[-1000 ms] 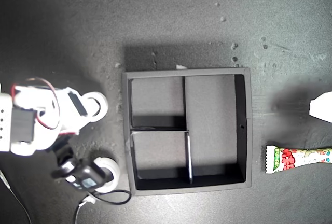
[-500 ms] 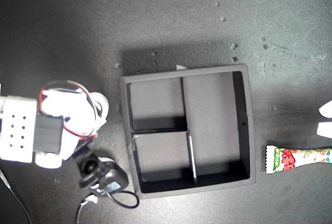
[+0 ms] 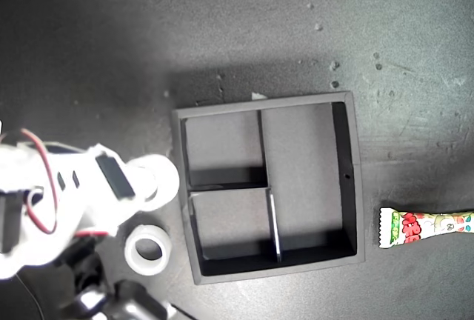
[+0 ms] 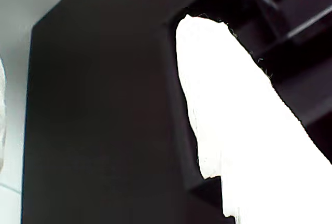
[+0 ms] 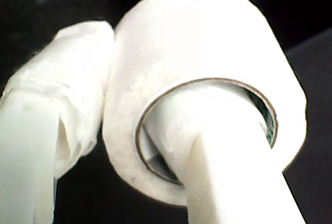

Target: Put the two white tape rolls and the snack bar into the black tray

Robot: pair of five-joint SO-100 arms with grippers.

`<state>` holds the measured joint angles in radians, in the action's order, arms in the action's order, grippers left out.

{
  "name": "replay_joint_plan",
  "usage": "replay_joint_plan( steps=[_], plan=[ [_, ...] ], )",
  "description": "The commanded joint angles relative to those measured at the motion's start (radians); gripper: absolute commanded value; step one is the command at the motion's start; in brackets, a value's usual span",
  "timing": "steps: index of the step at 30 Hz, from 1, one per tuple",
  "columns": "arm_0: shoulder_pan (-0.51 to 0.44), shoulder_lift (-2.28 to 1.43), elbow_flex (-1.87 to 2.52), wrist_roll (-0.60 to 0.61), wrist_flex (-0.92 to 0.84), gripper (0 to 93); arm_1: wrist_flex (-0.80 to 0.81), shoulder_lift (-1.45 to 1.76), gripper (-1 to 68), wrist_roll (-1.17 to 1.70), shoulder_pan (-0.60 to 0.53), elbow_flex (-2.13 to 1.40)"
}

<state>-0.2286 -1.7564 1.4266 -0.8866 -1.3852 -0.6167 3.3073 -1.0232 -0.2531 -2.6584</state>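
The black tray [image 3: 356,187] sits mid-table, and all three of its compartments hold nothing. In the second wrist view, my second gripper [image 5: 124,130] is shut on a white tape roll [image 5: 207,37], with one finger through the ring and the other outside its wall. The exterior view shows that roll [image 3: 164,179] raised just off the tray's side toward the exterior view's left, at my second gripper [image 3: 152,185]. The other white tape roll [image 3: 149,250] lies flat on the table below it. The snack bar [image 3: 424,228] lies at the exterior view's right edge. The first wrist view shows only one white finger [image 4: 233,115] against black.
The second arm's white body [image 3: 52,201] fills the exterior view's lower left, with a red wire [image 3: 46,179] looped over it and dark hardware [image 3: 122,301] beneath. Small crumbs [image 3: 333,74] dot the dark table beyond the tray.
My second gripper has lifted one roll and swung it toward the tray's edge, uncovering the other roll. The white gripper tips at the exterior view's right edge have left the picture. The tray shifted slightly.
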Motion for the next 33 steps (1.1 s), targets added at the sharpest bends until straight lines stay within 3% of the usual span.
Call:
replay_joint_plan(
  steps=[1, 3, 6, 10, 14, 16, 19, 23, 29, 33],
  plan=[
    [-0.005, 0.032, -0.158, 0.012, -0.051, 0.1, 0.029, 0.014, 18.2, 0.267, 0.118, -0.017],
    [-0.008, 0.067, -0.216, 0.014, -0.08, 0.1, 0.051, 0.015, 16.1, -0.103, 0.196, -0.092],
    [-0.011, 0.137, -0.304, 0.025, -0.11, 0.1, 0.052, 0.028, 17.0, -0.474, 0.219, -0.209],
    [-0.054, 0.328, -0.568, 0.051, -0.19, 0.1, -0.037, 0.043, 23.0, -0.727, 0.233, -0.268],
    [-0.106, 0.687, -1.121, 0.061, -0.422, 0.1, -0.051, 0.043, 25.7, -0.844, 0.262, -0.307],
    [-0.118, 0.796, -1.27, 0.066, -0.445, 0.1, -0.055, 0.043, 27.2, -0.873, 0.29, -0.313],
    [-0.127, 0.856, -1.293, 0.055, -0.445, 0.1, -0.038, 0.043, 27.7, -0.781, 0.351, -0.298],
    [-0.156, 0.936, -1.361, 0.04, -0.445, 0.1, 0.052, 0.043, 29.9, -0.314, 0.405, -0.181],
    [-0.192, 1.074, -1.476, 0.005, -0.445, 0.1, 0.112, -0.035, 37.0, 0.233, 0.245, 0.103],
    [-0.202, 1.164, -1.551, -0.018, -0.445, 0.1, 0.055, -0.414, 39.6, 0.416, 0.095, 0.428]
  ],
)
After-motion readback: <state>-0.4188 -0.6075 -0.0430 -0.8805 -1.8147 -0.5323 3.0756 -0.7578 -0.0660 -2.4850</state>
